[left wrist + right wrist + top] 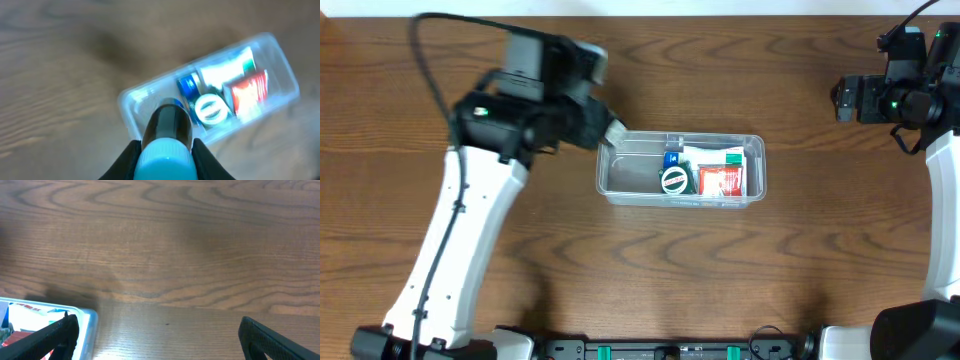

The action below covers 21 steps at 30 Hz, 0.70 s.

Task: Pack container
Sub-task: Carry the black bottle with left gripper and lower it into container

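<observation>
My left claw (165, 157), closed on a dark blue-capped bottle (167, 125), hangs over the empty left end of the clear container (620, 188), whose long axis runs left-right on the counter (720, 290); my right claw (160, 335) gapes empty, well apart.

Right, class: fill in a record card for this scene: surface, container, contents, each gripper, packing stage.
surface: wooden table
container: clear tub, no lid, bare at the end nearer the left arm
contents: white-capped round item, red packet, white-and-green packet, blue item, grouped at the other end
left gripper: jaws shut on a dark bottle with a light blue cap, above the bare end
right gripper: jaws open, empty, over bare table
stage: bottle not yet in the container
</observation>
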Each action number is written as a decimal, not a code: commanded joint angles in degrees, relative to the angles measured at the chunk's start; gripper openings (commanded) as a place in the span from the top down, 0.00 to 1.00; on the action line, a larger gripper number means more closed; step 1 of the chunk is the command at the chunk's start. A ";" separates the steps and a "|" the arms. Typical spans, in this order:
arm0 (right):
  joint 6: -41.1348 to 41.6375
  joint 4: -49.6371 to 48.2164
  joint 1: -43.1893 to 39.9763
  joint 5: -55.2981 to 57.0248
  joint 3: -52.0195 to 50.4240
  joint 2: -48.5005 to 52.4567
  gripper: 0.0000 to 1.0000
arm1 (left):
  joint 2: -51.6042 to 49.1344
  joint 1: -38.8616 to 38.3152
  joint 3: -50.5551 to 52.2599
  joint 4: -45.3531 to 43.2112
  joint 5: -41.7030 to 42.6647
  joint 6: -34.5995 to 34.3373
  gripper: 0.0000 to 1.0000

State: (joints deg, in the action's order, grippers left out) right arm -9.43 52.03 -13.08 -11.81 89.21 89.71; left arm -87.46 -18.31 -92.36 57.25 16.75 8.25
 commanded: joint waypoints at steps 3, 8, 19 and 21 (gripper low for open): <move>0.61 0.07 -0.04 -0.20 0.57 -0.50 0.01 | -2.38 -2.82 1.07 1.03 -1.92 9.20 0.85; 0.61 0.07 -0.02 -0.20 0.57 -0.50 0.01 | -5.05 -2.95 2.56 0.83 -2.01 13.97 0.85; 0.61 0.07 -0.02 -0.20 0.57 -0.50 0.01 | -13.62 -4.76 2.56 -1.38 -1.95 22.05 0.85; 0.61 0.07 -0.02 -0.20 0.57 -0.50 0.01 | -14.56 -5.66 2.58 -1.68 -1.97 24.09 0.85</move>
State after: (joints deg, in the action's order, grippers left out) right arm -9.43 52.03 -13.08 -11.81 89.21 89.71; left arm -101.51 -22.55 -90.19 55.96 14.63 27.57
